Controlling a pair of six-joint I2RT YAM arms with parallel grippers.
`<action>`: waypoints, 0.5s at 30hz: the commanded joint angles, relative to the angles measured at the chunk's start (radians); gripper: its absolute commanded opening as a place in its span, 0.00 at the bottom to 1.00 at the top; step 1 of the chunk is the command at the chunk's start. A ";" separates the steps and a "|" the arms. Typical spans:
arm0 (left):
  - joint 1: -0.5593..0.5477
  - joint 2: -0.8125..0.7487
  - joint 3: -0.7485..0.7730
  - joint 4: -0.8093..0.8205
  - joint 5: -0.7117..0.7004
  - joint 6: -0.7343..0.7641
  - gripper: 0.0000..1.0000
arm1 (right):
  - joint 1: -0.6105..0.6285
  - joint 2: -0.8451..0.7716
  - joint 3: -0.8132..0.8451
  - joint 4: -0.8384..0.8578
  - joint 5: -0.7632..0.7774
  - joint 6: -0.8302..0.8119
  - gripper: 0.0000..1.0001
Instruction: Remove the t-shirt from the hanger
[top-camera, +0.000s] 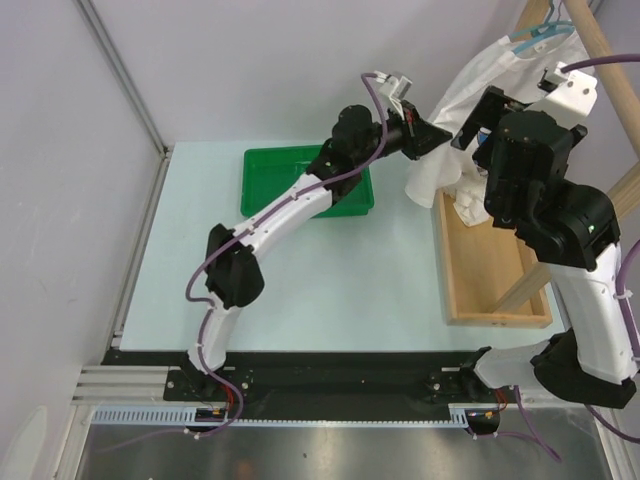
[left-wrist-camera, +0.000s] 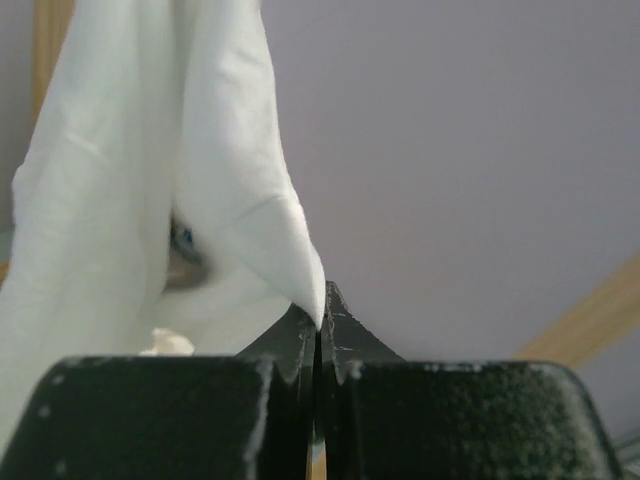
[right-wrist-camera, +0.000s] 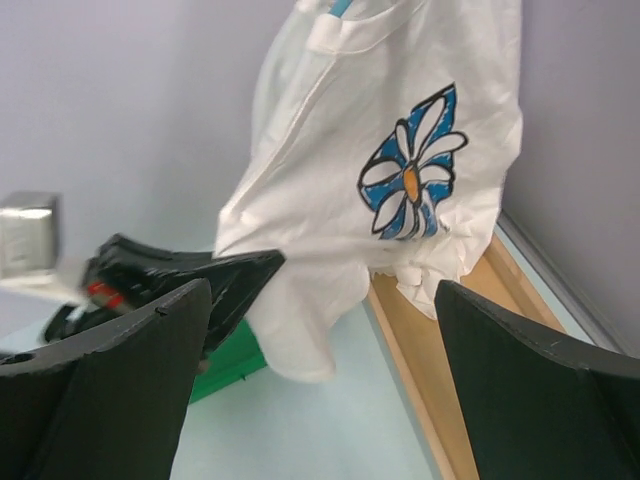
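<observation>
A white cotton t-shirt (right-wrist-camera: 320, 170) hangs from a pale blue plastic hanger (top-camera: 532, 38) at the top of a light wooden rack (top-camera: 495, 300) on the right side of the pale surface (top-camera: 350, 270), as two robot arms work to take it off. The left hand (left-wrist-camera: 320, 318), its fingers pressed together, pinches a lower corner of the fabric and holds it out to the side, away from the rack. This hold appears meant to draw the hem taut so the garment can be slid free. The right hand (right-wrist-camera: 322, 290), fingers spread wide and gripping nothing, is raised facing the front of the shirt, apparently lined up for a second hold nearer the collar or shoulder. The shirt's neck is on the hanger, so the removal is judged to be at an early stage. A shallow green plastic tray (top-camera: 268, 170) lies on the surface beneath the reach of the left arm, well apart from the rack. No brand, label or legible writing shows anywhere; the only marking is a blue-and-white daisy print with an orange centre (right-wrist-camera: 410, 180) on the shirt's chest.
</observation>
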 joint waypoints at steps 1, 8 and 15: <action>-0.026 -0.178 -0.068 -0.018 0.094 -0.080 0.00 | -0.106 0.063 0.093 -0.013 -0.081 -0.020 1.00; -0.069 -0.419 -0.361 0.011 0.117 -0.118 0.00 | -0.293 0.165 0.211 -0.038 -0.201 0.042 1.00; -0.125 -0.520 -0.465 0.011 0.121 -0.132 0.00 | -0.439 0.166 0.225 -0.033 -0.338 0.147 1.00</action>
